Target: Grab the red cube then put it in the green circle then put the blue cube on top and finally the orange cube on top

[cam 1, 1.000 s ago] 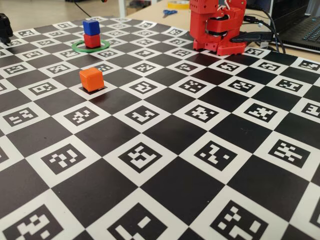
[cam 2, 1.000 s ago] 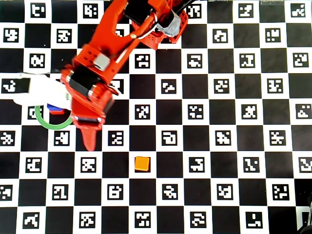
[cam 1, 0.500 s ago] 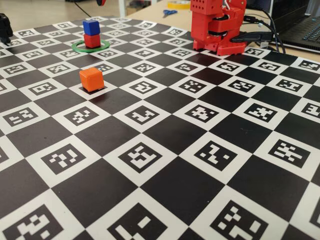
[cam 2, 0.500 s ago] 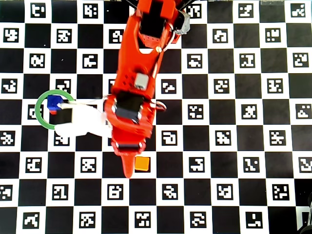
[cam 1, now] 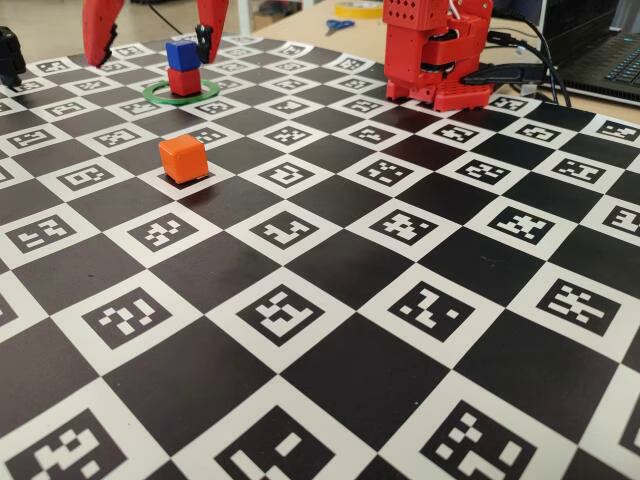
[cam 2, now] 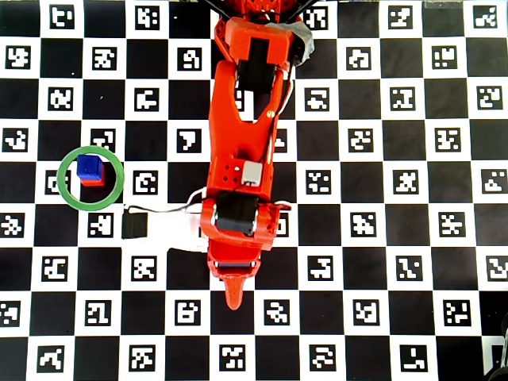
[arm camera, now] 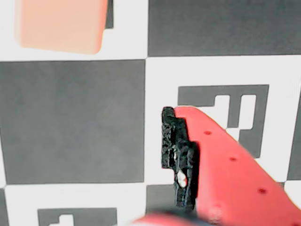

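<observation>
The desk [cam 1: 330, 250] wears a black-and-white checkerboard, each white square printed with a black coded marker. The orange cube [cam 1: 183, 158] is bright orange, lighter than the deep red cube [cam 1: 184, 82], which carries a royal-blue cube [cam 1: 182, 54]. The ring [cam 1: 152, 95] is green. The arm [cam 2: 242, 159] and hand [cam 1: 155, 35] are red; in the wrist view a finger [arm camera: 225, 174] has a black pad

One red cube [cam 1: 185, 81], one blue cube [cam 1: 182, 54], one orange cube [cam 1: 183, 158], one green circle [cam 1: 157, 97].
</observation>
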Controlling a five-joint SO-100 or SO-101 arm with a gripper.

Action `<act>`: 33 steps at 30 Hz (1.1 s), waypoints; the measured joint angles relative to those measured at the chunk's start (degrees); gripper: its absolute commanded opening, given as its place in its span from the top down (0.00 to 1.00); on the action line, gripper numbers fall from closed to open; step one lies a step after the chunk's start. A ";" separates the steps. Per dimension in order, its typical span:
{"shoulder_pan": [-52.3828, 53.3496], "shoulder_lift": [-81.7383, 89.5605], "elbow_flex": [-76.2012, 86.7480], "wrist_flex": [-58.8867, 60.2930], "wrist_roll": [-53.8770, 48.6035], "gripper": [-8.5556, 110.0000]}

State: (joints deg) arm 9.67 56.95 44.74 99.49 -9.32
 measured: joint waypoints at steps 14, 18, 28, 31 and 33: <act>-0.35 -1.32 10.28 -9.58 2.72 0.49; -1.14 -1.32 13.45 -12.92 3.52 0.49; -1.49 -1.32 18.11 -19.25 4.04 0.49; -1.49 -1.32 19.07 -20.92 4.04 0.49; -1.49 -1.32 19.51 -21.97 4.04 0.49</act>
State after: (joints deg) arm 8.17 55.63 64.25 77.52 -5.27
